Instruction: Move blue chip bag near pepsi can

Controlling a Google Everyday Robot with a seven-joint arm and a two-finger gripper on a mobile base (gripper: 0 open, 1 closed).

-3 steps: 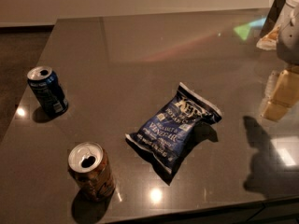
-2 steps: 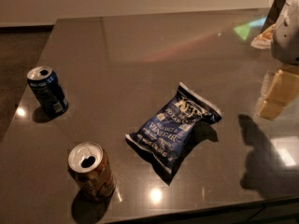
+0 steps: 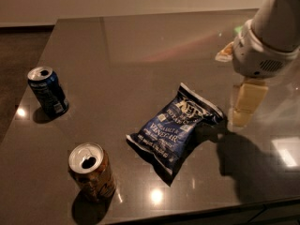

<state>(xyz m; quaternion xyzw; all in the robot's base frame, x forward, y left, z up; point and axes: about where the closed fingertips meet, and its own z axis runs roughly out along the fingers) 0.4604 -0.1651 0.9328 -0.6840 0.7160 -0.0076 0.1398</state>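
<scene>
- On the dark table (image 3: 140,46), near the middle, the blue chip bag (image 3: 176,128) lies flat.
- Over by the left edge stands the pepsi can (image 3: 47,92), well apart from the bag.
- An orange-brown can (image 3: 91,171) stands near the front edge.
- The gripper (image 3: 243,111) hangs just beside the bag's upper right end. It is fully open. The bag is not in its grip.

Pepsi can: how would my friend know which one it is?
Look at the dark table, far from the gripper hanging over its right side. Near the left edge stands the pepsi can. It is dark blue with a silver top, while the orange-brown can stands nearer the front.
</scene>
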